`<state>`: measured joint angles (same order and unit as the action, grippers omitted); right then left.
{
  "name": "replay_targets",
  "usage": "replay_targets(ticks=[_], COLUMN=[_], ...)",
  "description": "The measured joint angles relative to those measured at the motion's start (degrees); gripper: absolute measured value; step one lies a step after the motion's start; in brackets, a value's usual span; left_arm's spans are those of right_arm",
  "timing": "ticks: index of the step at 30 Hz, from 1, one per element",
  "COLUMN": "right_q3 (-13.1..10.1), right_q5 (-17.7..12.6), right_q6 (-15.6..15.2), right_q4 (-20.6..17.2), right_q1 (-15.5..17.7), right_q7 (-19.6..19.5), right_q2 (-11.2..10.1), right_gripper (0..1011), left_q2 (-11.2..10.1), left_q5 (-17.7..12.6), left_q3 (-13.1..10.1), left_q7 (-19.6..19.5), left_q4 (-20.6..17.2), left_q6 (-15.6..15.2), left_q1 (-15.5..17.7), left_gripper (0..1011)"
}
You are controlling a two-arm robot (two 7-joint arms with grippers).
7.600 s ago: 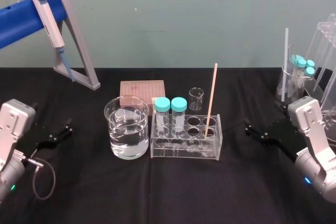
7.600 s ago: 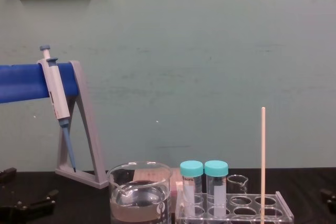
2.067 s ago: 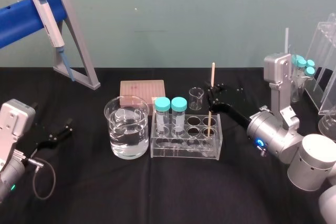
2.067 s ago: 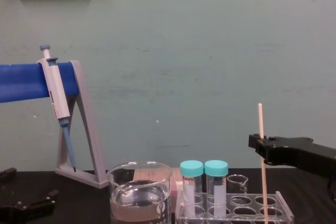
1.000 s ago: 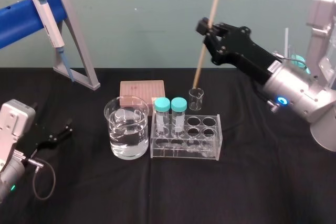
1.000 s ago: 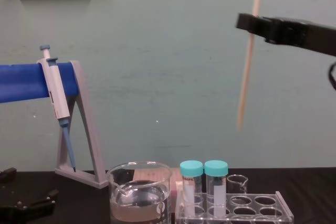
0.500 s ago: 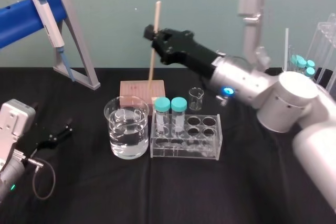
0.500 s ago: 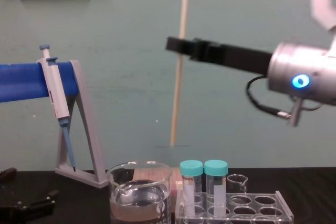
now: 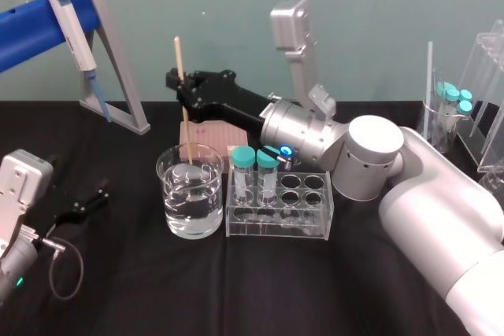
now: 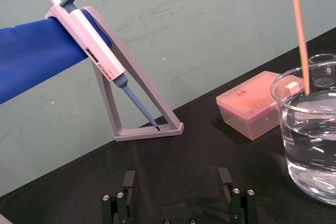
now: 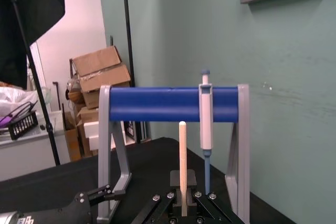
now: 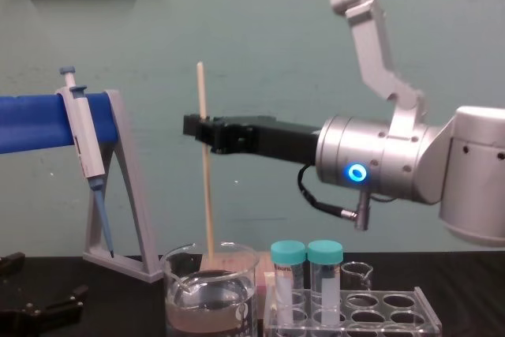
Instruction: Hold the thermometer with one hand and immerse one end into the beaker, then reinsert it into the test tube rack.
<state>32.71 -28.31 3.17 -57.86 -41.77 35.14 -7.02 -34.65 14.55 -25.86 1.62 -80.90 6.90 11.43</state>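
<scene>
R gripper [image 9: 181,84] clenching thermometer [image 9: 186,125], tip hanging inside beaker [image 9: 167,194] near back wall. Risk: tilting rod knocking glass, slipping in grip. L gripper [image 9: 88,198] sitting parked, fingers apart.

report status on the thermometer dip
Right gripper shut on thermometer, above beaker. Lower end inside the rim, about at waterline. Left gripper open, parked low left. Capped tubes stand beside, apart from rod.

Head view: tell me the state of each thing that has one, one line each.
beaker, upright, part-filled with clear liquid.
thermometer, near upright, lower end inside beaker.
right end effector, shut on thermometer.
left end effector, open, idle low left.
test tube rack, two capped tubes, other holes empty.
pipette, hanging on stand.
</scene>
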Motion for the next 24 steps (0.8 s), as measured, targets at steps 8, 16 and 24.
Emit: replay_targets(ticks=[8,16,24], right_q3=[0.40,-0.19,-0.45], right_q5=[1.11,1.32,1.94], right_q6=[2.14,2.91,2.72], right_q4=[3.78,6.54,7.24], right_q1=[-0.07,0.54,1.12], right_q7=[0.76,1.52,1.66], right_q2=[1.86,2.97,3.25], right_gripper=[48,48,48], left_q2=[0.00,0.00,0.00], left_q5=[0.00,0.00,0.00], left_q3=[0.00,0.00,0.00], left_q7=[0.00,0.00,0.00], left_q4=[0.00,0.00,0.00], left_q6=[0.00,0.00,0.00], left_q1=[0.00,0.00,0.00], left_gripper=[1004,1004,1004])
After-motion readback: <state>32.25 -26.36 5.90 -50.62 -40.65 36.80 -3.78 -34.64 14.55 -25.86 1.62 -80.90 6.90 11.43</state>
